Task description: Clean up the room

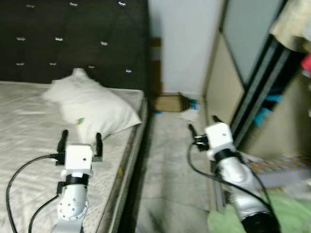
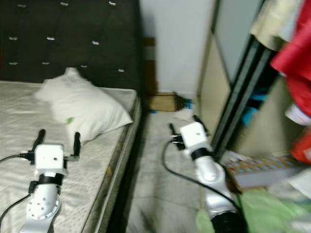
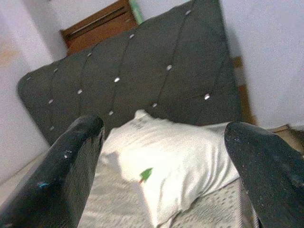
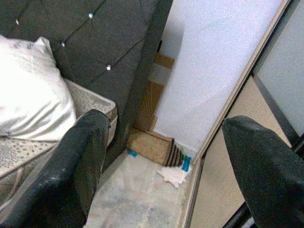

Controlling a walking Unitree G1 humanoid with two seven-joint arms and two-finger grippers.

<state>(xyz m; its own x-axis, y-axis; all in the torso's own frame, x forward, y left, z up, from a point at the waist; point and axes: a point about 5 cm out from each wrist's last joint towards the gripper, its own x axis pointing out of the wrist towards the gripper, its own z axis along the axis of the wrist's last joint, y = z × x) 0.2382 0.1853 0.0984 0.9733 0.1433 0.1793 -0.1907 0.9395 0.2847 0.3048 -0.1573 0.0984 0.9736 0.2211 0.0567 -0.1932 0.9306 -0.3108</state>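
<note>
While the robot faces the aisle between bed and wardrobe, both grippers are raised with jaws apart and nothing between them.

Left side: the bed (image 1: 29,145) carries one pillow (image 1: 92,109) at its head end, near the right edge of the mattress and against the headboard (image 1: 73,39). The pillow lies askew, its long axis running diagonally from the headboard toward the right edge. A small green scrap (image 1: 80,121) rests on the pillow's near face. The left gripper (image 1: 79,141) hovers over the mattress just short of the pillow, fingers pointing at it; the scrap lies straight ahead of the jaws.

Centre: the floor aisle runs from the robot to the far wall. At its far end, in the corner by the headboard, lie a brown box (image 1: 167,102), a blue item (image 1: 193,104) and a white crumpled scrap (image 1: 189,115).

Right side: the right gripper (image 1: 203,131) hangs over the aisle, fingers pointing toward that far corner, well apart from the litter. The wardrobe (image 1: 252,92) stands open with clothing hanging inside; a flat patterned box (image 1: 277,167) lies at its foot.

Judgement: the left arm is nearer the pillow and scrap and needs only a short forward reach. The floor litter falls to the right arm but requires walking forward and bending first.
</note>
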